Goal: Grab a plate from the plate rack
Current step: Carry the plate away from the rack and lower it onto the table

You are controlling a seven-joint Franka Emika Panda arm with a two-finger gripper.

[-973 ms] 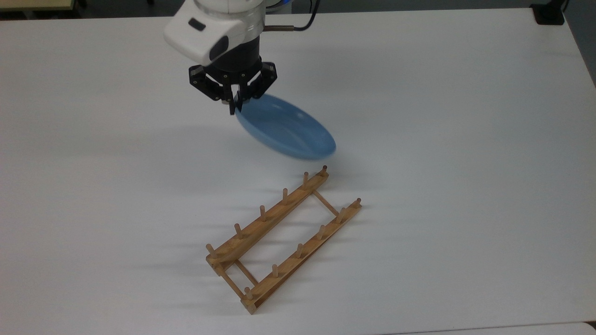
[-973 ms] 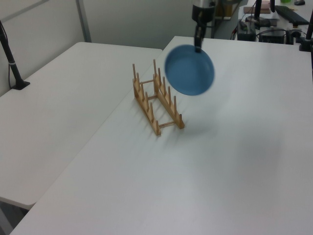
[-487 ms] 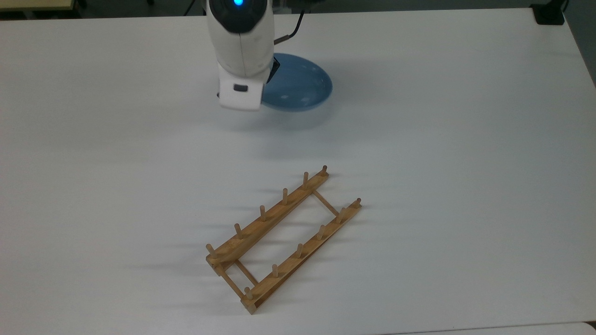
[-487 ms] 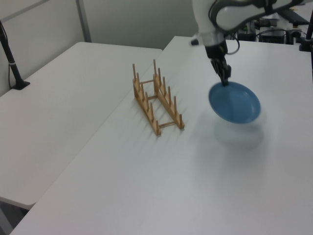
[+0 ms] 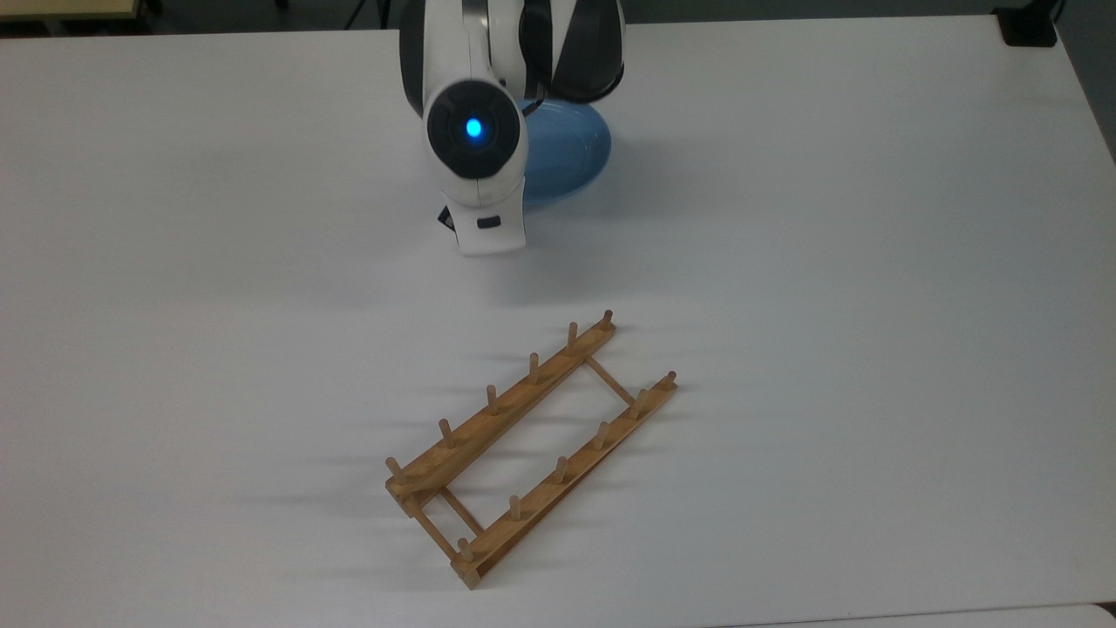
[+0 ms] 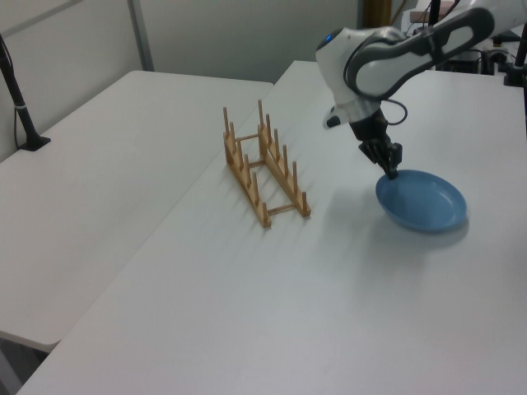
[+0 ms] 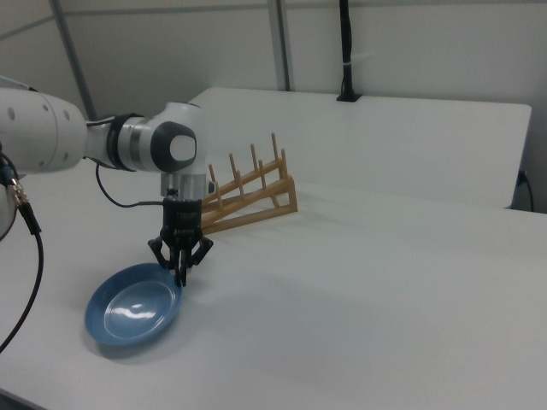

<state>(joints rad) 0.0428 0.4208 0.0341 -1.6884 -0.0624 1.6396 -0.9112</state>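
One wide white tabletop (image 5: 872, 262) spreads under my claw (image 7: 180, 275). The light-brown wooden plate rack (image 6: 263, 169) stands well apart from my claw, no plate in it. My fingers pinch narrow on the rim of the round light-blue plate (image 7: 132, 309), low at the table just beside my claw.

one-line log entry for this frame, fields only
phase: placing | plate: tilted just over table, off plate rack | hand: shut on plate rim | rack: empty
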